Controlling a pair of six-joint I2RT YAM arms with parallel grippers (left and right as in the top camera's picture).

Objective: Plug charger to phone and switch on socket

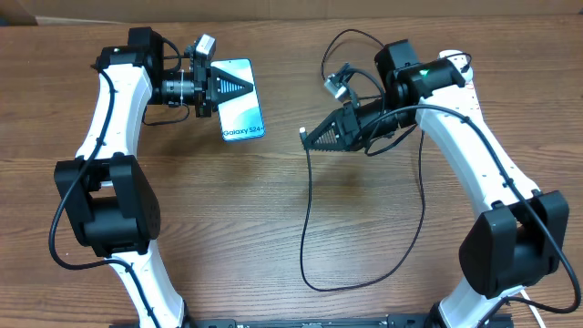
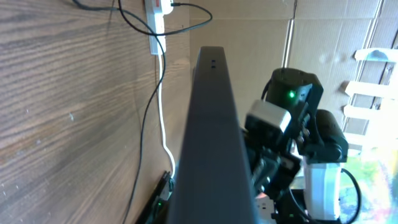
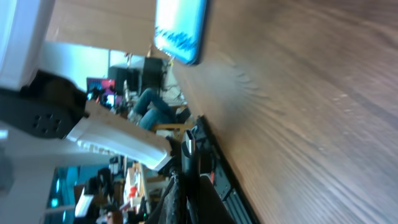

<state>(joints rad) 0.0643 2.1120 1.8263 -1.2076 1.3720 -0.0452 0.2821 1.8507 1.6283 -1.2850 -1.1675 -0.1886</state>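
The left fingers (image 1: 230, 87) are clamped shut on one long side of the phone (image 1: 244, 117) at the far left of the desk (image 1: 364, 228), blue screen up; whether it clears the wood I can't tell. Across a bare gap, the right fingers (image 1: 328, 135) are closed on the charger (image 1: 305, 219) near its connector tip (image 1: 302, 134) – the tip points toward the phone, not touching it – and the cable trails toward the near edge in a loop. The socket (image 2: 155, 11) shows from the left wrist and overhead, lying on the desk.
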